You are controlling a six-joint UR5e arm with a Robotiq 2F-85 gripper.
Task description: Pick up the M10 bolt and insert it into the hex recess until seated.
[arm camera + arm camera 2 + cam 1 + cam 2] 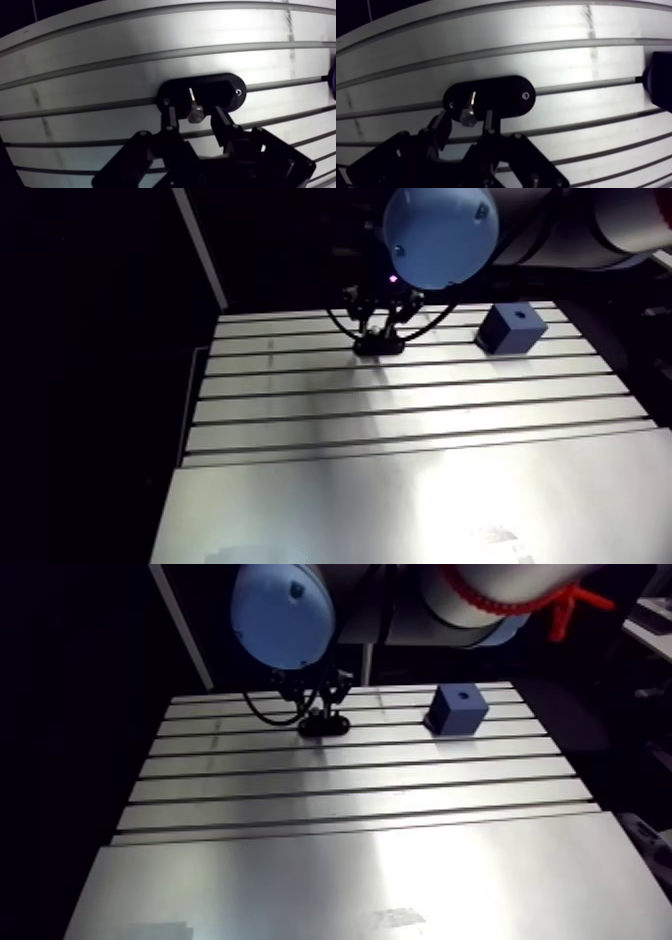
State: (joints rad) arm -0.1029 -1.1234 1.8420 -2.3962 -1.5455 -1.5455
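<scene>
The M10 bolt point(468, 115), silvery with a hex head, rests in a black oval holder point(225, 91) on the slotted table point(400, 403). My gripper point(196, 118) is low over the holder, open, with one finger on each side of the bolt head. A gap shows on both sides, so nothing is gripped. In the arm view the gripper point(378, 336) stands at the table's far side. The blue block point(511, 328) with a dark recess in its top sits to the right of it, apart from the holder.
The dark block edge point(658, 87) shows beside the gripper in the wrist view. Long slots run across the far half of the table, and a smooth plate point(350, 884) covers the near half. The table's left edge point(190, 418) drops into darkness.
</scene>
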